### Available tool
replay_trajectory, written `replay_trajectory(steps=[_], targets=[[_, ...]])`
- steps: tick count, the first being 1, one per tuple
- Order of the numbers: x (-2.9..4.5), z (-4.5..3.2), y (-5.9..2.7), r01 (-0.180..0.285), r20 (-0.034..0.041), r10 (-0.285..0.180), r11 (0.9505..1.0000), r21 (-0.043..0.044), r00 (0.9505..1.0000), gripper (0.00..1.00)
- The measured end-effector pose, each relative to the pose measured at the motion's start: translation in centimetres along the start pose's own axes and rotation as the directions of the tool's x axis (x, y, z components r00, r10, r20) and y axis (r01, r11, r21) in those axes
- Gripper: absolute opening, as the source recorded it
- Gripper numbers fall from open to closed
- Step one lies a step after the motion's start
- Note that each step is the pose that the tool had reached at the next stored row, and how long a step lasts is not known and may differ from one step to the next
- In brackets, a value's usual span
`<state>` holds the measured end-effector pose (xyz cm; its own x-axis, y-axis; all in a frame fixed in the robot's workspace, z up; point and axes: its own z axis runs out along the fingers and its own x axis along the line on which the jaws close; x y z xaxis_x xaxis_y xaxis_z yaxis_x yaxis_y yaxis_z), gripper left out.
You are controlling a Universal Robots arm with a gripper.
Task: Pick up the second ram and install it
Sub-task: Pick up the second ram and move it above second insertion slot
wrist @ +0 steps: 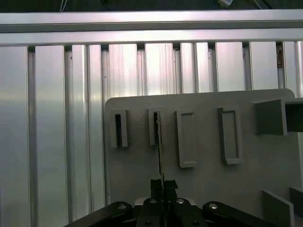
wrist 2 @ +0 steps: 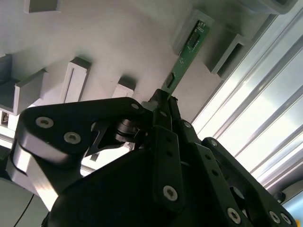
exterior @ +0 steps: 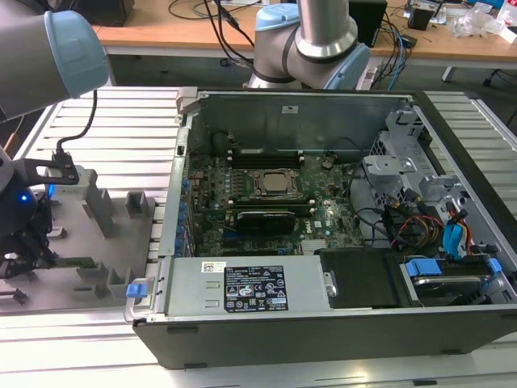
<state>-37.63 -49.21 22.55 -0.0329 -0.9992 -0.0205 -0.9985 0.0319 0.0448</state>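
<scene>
Ram: thin green circuit-board stick (wrist 2: 188, 51), over grey plastic tray (wrist 2: 123, 42), nine o'clock of black computer case (exterior: 323, 339).
Pincer: black gripper (wrist 2: 164, 97), clamped shut on the stick's end.

Open computer case (exterior: 323, 335), grey pocketed tray (exterior: 119, 244) beside it, ribbed metal table (exterior: 121, 121)

A: How many memory sticks can you see?
B: One memory stick (wrist 2: 188, 49), green, pinched in your one gripper (wrist 2: 163, 98).
A: And trays on your worktop (wrist: 57, 118)?
B: One grey tray (wrist: 208, 189). In the first wrist view you can count four upright pockets (wrist: 186, 138) in a row on it.
A: Computers?
B: One open computer case (exterior: 323, 339) in the exterior view, with one processor socket (exterior: 275, 183) and one power supply (exterior: 242, 288) inside it. You are running one arm (exterior: 323, 24).
</scene>
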Motion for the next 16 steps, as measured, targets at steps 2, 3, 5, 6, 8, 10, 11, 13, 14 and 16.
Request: replay_trajectory(steps=[2,3,5,6,8,10,11,13,14,16], targets=[[-0.01,-0.32,0.01,0.000,0.0000,0.000,1.0000,0.0000,1.0000,0.13],[-0.01,-0.42,0.02,0.000,0.0000,0.000,1.0000,0.0000,1.0000,0.13],[-0.02,-0.61,0.03,0.000,0.0000,0.000,1.0000,0.0001,1.0000,0.13],[-0.03,-0.77,0.04,0.000,0.0000,0.000,1.0000,0.0001,1.0000,0.13],[-0.03,-0.96,0.05,0.000,0.0000,0.000,1.0000,0.0000,1.0000,0.13],[-0.04,-1.29,0.06,0.000,0.0000,0.000,1.0000,0.0000,1.0000,0.13],[-0.05,-1.44,0.07,0.000,0.0000,0.000,1.0000,0.0000,1.0000,0.13],[-0.05,-1.78,0.08,0.000,0.0000,0.000,1.0000,0.0001,1.0000,0.13],[-0.06,-2.04,0.09,0.000,0.0000,0.000,1.0000,0.0000,1.0000,0.13],[-0.08,-2.51,0.11,0.000,0.0000,0.000,1.0000,0.0000,1.0000,0.13]])
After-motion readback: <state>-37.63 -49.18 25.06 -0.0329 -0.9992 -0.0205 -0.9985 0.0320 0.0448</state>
